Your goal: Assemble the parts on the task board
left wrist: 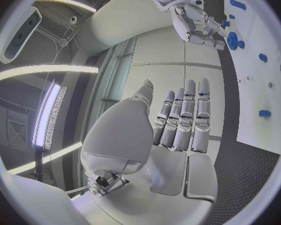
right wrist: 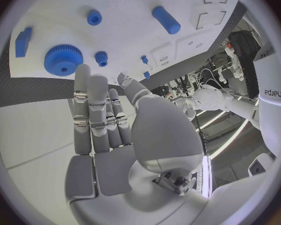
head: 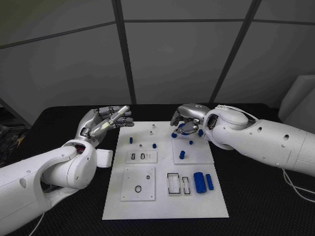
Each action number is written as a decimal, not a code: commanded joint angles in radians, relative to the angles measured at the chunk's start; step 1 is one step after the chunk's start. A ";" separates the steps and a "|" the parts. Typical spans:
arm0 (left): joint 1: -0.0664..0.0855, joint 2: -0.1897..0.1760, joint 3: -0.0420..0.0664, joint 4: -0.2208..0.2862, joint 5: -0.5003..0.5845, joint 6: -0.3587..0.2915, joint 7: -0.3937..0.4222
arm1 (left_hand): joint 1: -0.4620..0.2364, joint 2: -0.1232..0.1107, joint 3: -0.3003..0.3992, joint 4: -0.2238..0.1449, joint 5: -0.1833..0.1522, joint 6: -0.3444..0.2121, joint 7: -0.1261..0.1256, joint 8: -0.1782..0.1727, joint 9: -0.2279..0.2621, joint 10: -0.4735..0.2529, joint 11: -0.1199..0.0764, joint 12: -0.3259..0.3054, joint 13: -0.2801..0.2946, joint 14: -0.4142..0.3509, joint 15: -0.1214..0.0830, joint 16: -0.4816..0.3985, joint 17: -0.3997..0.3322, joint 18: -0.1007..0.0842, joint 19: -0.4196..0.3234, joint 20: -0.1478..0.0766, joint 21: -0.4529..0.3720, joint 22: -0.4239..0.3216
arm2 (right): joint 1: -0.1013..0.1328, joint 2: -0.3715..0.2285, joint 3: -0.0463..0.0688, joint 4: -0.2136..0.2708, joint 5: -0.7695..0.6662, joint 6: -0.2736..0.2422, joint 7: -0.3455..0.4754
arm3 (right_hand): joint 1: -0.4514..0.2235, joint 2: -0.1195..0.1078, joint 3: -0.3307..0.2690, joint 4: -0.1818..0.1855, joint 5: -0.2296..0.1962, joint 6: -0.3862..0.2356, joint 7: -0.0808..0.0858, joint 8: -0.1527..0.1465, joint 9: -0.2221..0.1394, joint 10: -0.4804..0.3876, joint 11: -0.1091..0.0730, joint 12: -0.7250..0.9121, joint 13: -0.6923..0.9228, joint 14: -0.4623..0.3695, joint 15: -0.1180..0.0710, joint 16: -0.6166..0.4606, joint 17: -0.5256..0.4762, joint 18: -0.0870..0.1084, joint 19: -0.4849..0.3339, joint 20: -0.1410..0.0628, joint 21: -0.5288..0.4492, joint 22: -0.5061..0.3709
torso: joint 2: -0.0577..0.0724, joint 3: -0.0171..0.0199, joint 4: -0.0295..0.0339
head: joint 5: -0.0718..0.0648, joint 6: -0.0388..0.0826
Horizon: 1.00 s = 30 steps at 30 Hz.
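Note:
The white task board [head: 165, 201] lies in the middle of the black table. Blue parts lie on it: a thick cylinder [head: 199, 182] with a thinner one [head: 209, 182] beside it near the front right, and small pegs [head: 181, 155] further back. My left hand [head: 104, 123] hovers off the board's far left corner, fingers [left wrist: 184, 120] straight and holding nothing. My right hand [head: 187, 120] hangs over the board's far right part, empty, its fingers [right wrist: 90, 110] stretched above a blue gear [right wrist: 63, 60] and a smaller gear [right wrist: 101, 58]. A blue cylinder [right wrist: 166, 19] is nearer the front than them.
The small white block [head: 104, 158] near the board's left edge is part of my left arm, at the wrist. The board has rectangular slots [head: 173, 183] and raised white plates [head: 139, 183]. Bare black table [head: 271, 211] lies to the right and front. A pale object [head: 306, 98] stands at the back right.

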 commanded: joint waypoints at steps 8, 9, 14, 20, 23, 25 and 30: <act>0.002 -0.003 0.001 0.004 -0.014 0.021 -0.002 | 0.002 0.001 -0.003 -0.002 -0.001 0.008 0.000 -0.005 -0.002 0.008 0.002 -0.005 -0.001 0.003 0.003 -0.008 0.002 0.006 0.009 -0.002 0.006 -0.002 | 0.003 0.010 0.001 -0.004 -0.124 0.069 -0.073 | 0.018 -0.014 -0.011 0.031 -0.001 -0.024 -0.001 -0.004 0.001 -0.019 0.002 0.004 0.004 0.045 0.003 0.274 0.285 -0.022 0.061 0.007 0.271 0.323 | 0.017 -0.0004 0.0078 | 0.000 0.006; 0.002 -0.003 0.001 0.004 -0.014 0.022 -0.003 | 0.002 0.001 -0.003 -0.002 -0.001 0.008 0.000 -0.005 -0.002 0.008 0.002 -0.005 -0.001 0.003 0.003 -0.008 0.002 0.006 0.009 -0.002 0.006 -0.002 | 0.003 0.012 0.001 -0.006 -0.126 0.071 -0.073 | 0.019 -0.014 -0.011 0.033 -0.001 -0.024 -0.001 -0.004 0.001 -0.017 0.002 0.004 0.004 0.044 0.003 0.287 0.297 -0.024 0.062 0.008 0.286 0.340 | 0.018 -0.0001 0.0081 | 0.001 0.006; 0.002 -0.003 0.001 0.004 -0.014 0.023 -0.003 | 0.001 0.001 -0.005 -0.002 -0.001 0.008 0.001 -0.007 -0.002 0.008 0.003 -0.008 -0.001 0.002 0.004 -0.012 0.002 0.005 0.009 -0.002 0.005 -0.003 | 0.003 0.020 0.001 -0.013 -0.130 0.078 -0.072 | 0.025 -0.013 -0.007 0.037 0.001 -0.026 -0.002 -0.004 0.001 -0.013 0.002 0.004 0.004 0.043 0.003 0.316 0.328 -0.028 0.066 0.010 0.320 0.381 | 0.021 0.0014 0.0068 | 0.005 0.008; 0.002 -0.003 0.001 0.003 -0.013 0.025 -0.004 | 0.001 0.001 -0.005 -0.002 -0.001 0.008 0.001 -0.008 -0.002 0.008 0.003 -0.009 -0.001 0.002 0.004 -0.013 0.002 0.005 0.009 -0.002 0.005 -0.003 | 0.003 0.028 0.001 -0.025 -0.132 0.089 -0.073 | 0.031 -0.008 0.006 0.042 0.002 -0.025 -0.002 -0.004 0.001 -0.002 0.001 0.005 0.004 0.045 0.003 0.360 0.375 -0.037 0.078 0.011 0.371 0.445 | 0.025 0.0025 0.0077 | 0.005 0.009; 0.002 -0.003 0.001 0.003 -0.013 0.025 -0.004 | 0.000 0.001 -0.006 -0.002 -0.001 0.008 0.002 -0.008 -0.002 0.008 0.003 -0.010 -0.001 0.001 0.004 -0.014 0.002 0.005 0.010 -0.002 0.005 -0.003 | 0.003 0.031 0.001 -0.030 -0.132 0.097 -0.074 | 0.034 -0.007 0.016 0.044 0.002 -0.025 -0.003 -0.004 0.001 0.007 0.000 0.005 0.004 0.046 0.003 0.379 0.395 -0.041 0.086 0.011 0.399 0.482 | 0.026 0.0022 0.0086 | 0.005 0.007; 0.002 -0.004 0.001 0.003 -0.013 0.025 -0.004 | 0.000 0.002 -0.006 -0.002 -0.001 0.008 0.002 -0.009 -0.002 0.008 0.003 -0.010 -0.001 0.001 0.004 -0.014 0.003 0.005 0.010 -0.002 0.005 -0.003 | 0.003 0.032 0.001 -0.032 -0.132 0.100 -0.073 | 0.035 -0.007 0.023 0.046 0.002 -0.025 -0.003 -0.004 0.001 0.013 -0.001 0.006 0.004 0.046 0.002 0.388 0.404 -0.043 0.089 0.011 0.411 0.497 | 0.027 0.0026 0.0091 | 0.005 0.006; 0.002 -0.004 0.001 0.002 -0.013 0.027 -0.005 | 0.000 0.002 -0.006 -0.002 -0.001 0.008 0.002 -0.009 -0.002 0.008 0.003 -0.010 -0.001 0.001 0.004 -0.014 0.003 0.005 0.010 -0.002 0.005 -0.003 | 0.003 0.040 0.001 -0.041 -0.132 0.104 -0.069 | 0.037 -0.004 0.041 0.050 0.000 -0.022 -0.005 -0.003 0.001 0.029 -0.004 0.007 0.003 0.046 0.001 0.404 0.419 -0.048 0.096 0.011 0.440 0.535 | 0.030 0.0032 0.0101 | 0.005 0.003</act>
